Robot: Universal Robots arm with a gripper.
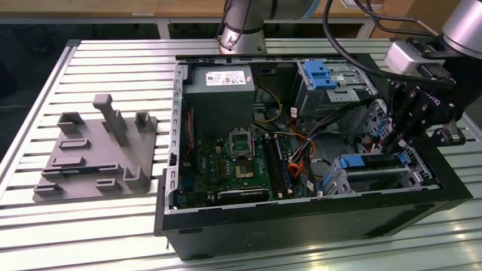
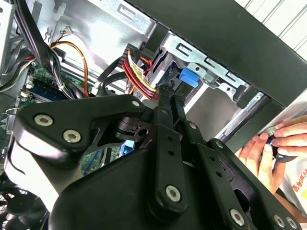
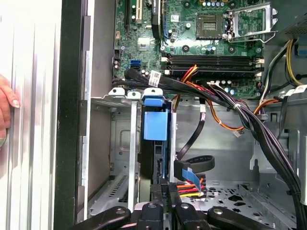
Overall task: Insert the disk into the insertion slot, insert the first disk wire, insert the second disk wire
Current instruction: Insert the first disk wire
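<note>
Toward the exterior view's right, at the near end of the open computer case (image 1: 301,226), the disk (image 1: 354,162) sat in the insertion slot (image 1: 380,180) with its blue carrier tab uppermost. The hand (image 3: 165,188) hung directly over it. Its fingers were pressed close together and, as far as could be judged, pinched the black plug of the disk wire (image 3: 189,188) with the red and yellow strands.

The likeliest trouble was the plug meeting the disk's socket askew and jamming, since the stiff strands pulled sideways on it. So narrow a pinch might also have let the plug twist or slip. A blue flat cable (image 3: 188,176) looped just beside the fingers and could have been caught beneath the plug. A person's hands held a dark device out in front of the case, well away from the slot, and an outward swing of the arm could have struck them.

At the exterior view's left, a grey fixture (image 1: 94,155) stood on the slatted surface (image 1: 98,62), well apart from the case. Inside the case, the power supply (image 1: 222,90) lay at the far end and the motherboard (image 1: 241,164) nearer. At the far right rose a taller cage with a blue clip (image 1: 324,76). A thick dark cable bundle (image 3: 249,120) ran from the board past the slot and crowded the approach.
</note>
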